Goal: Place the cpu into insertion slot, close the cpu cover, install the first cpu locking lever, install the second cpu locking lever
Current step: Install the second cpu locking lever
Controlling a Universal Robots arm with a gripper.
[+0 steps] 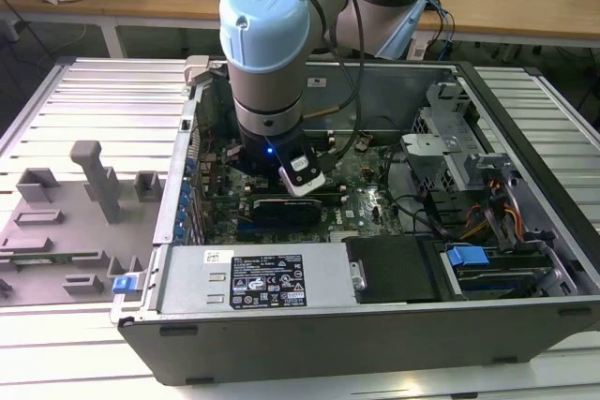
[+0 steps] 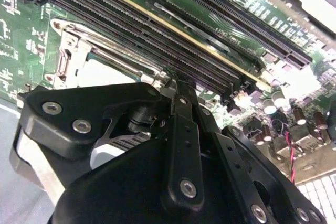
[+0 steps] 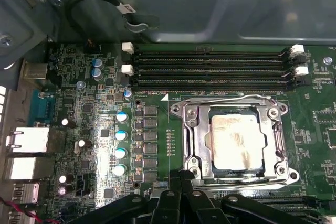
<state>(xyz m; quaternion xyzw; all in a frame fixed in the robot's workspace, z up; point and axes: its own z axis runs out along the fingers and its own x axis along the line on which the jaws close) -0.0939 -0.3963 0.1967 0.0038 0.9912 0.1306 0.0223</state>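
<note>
In the first wrist view the cpu (image 3: 233,141) lies flat in the insertion slot (image 3: 216,170), its silver top streaked with tan. The cpu cover (image 3: 192,139) is down around it as a silver frame. A thin wire locking lever (image 3: 226,98) runs along the socket side nearest the memory slots. My gripper (image 3: 181,176) is shut, its black fingertips together just off the socket's opposite side. In the second wrist view the gripper (image 2: 174,78) tips meet at the socket corner (image 2: 79,59) beside the memory slots. Whether they pinch a lever is hidden.
The arm (image 1: 267,91) reaches down into an open computer case (image 1: 375,325) on a slatted table. Long black memory slots (image 3: 210,69) border the socket. Capacitors (image 3: 121,142) stand beside it. A power supply (image 1: 253,278) and drive bays (image 1: 469,175) fill the case. Grey fixtures (image 1: 89,185) stand at the exterior view's left.
</note>
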